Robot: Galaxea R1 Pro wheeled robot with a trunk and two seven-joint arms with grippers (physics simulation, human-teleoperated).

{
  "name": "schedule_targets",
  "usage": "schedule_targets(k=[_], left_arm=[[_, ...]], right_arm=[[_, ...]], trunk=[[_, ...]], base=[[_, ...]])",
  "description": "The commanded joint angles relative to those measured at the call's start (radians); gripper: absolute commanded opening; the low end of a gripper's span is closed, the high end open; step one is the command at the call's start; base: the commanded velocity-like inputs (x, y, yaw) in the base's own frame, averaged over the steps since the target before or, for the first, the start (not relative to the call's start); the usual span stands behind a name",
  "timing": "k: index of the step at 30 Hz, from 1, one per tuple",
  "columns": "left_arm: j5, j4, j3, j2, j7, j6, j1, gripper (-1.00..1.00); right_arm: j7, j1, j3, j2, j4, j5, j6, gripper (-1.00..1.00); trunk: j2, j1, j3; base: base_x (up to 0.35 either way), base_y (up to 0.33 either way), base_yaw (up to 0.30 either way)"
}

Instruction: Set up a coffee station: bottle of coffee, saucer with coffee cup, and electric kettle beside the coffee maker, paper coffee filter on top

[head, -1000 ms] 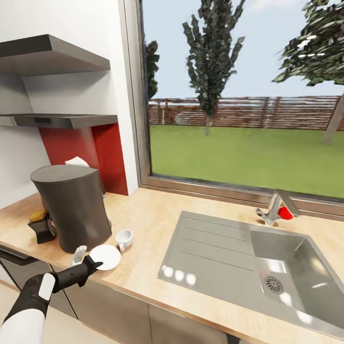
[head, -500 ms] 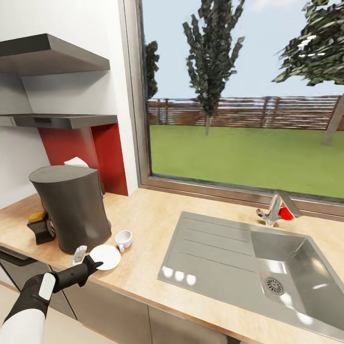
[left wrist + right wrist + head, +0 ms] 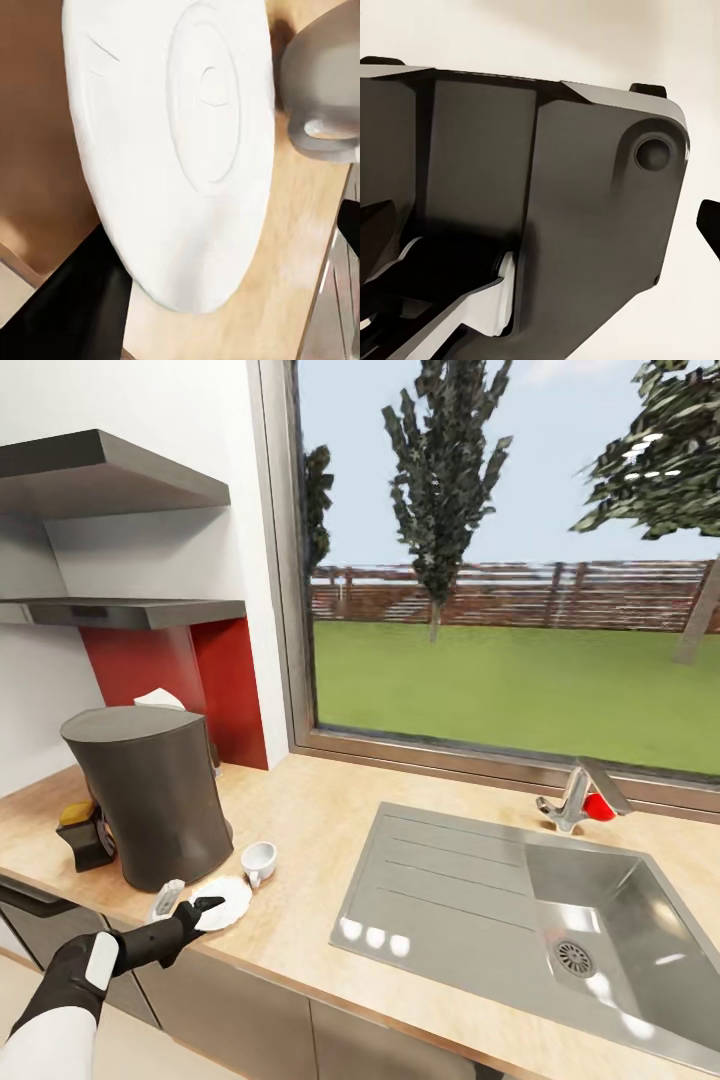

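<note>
Where the head view looks down on the light wood tabletop [image 3: 330, 830], the left tool [image 3: 188, 903] reaches in at the front edge, one pale and one black finger spread open at the near rim of the saucer [image 3: 230, 897]. Coffee cup [image 3: 260, 860] stands just beside the saucer, apart from it, near the dark kettle [image 3: 150, 795]. Steel sink [image 3: 560, 920] lies well to the right.

Left wrist view: saucer [image 3: 180, 150] close up, tilted; cup [image 3: 326, 75] just beyond its rim.

Right wrist view: dark robot housing [image 3: 547, 217]; right tool's state cannot be told.
</note>
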Motion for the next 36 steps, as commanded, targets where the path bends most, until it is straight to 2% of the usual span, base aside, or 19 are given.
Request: schedule_targets(k=[1, 8, 29, 33, 36], left_arm=[[0.002, 0.0, 0.002, 0.0, 0.004, 0.008, -0.001, 1.0], [0.001, 0.0, 0.001, 0.004, 0.004, 0.009, -0.001, 1.0], [-0.006, 0.0, 0.0, 0.006, -0.001, 0.007, 0.001, 1.0], [-0.007, -0.002, -0.008, 0.008, -0.004, 0.004, 0.061, 1.0], [-0.014, -0.002, -0.014, 0.009, -0.005, -0.033, 0.1, 1.0]], right_arm=[[0.002, -0.001, 0.008, 0.0, -0.001, -0.009, 0.003, 1.0], [0.002, -0.001, 0.008, 0.0, -0.001, -0.009, 0.003, 1.0], [0.002, -0.001, 0.008, 0.0, -0.002, -0.009, 0.003, 1.0], [0.002, -0.001, 0.007, 0.001, -0.003, -0.012, 0.003, 1.0], [0.002, -0.001, 0.007, 0.001, -0.005, -0.013, 0.003, 1.0]], trunk=[[-0.002, 0.001, -0.002], [-0.002, 0.001, -0.002], [-0.002, 0.001, -0.002], [-0.002, 0.001, -0.002], [-0.002, 0.001, -0.002]], base=[[0.0, 0.0, 0.0], [-0.057, 0.048, 0.0], [-0.229, 0.215, 0.0], [-0.089, 0.083, 0.0], [-0.022, 0.02, 0.0]])
